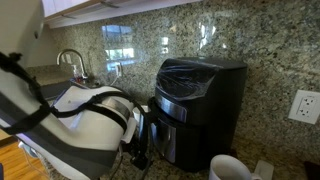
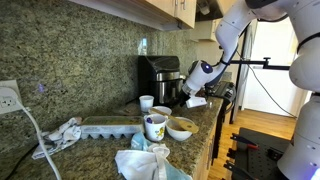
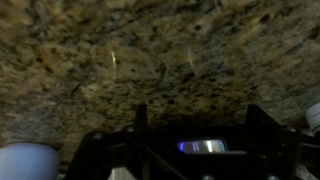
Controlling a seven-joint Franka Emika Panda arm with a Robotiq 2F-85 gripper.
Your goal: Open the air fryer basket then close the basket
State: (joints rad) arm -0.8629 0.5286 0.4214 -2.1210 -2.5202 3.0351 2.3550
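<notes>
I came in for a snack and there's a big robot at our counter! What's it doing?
A white robot arm reaches over to the black air fryer on the granite counter. Its gripper is down at the front of the air fryer basket, right by the handle. It doesn't have hold of it, and the basket isn't pulled out at all. The white mug and the bowls sit nearby; the gripper isn't touching them.
</notes>
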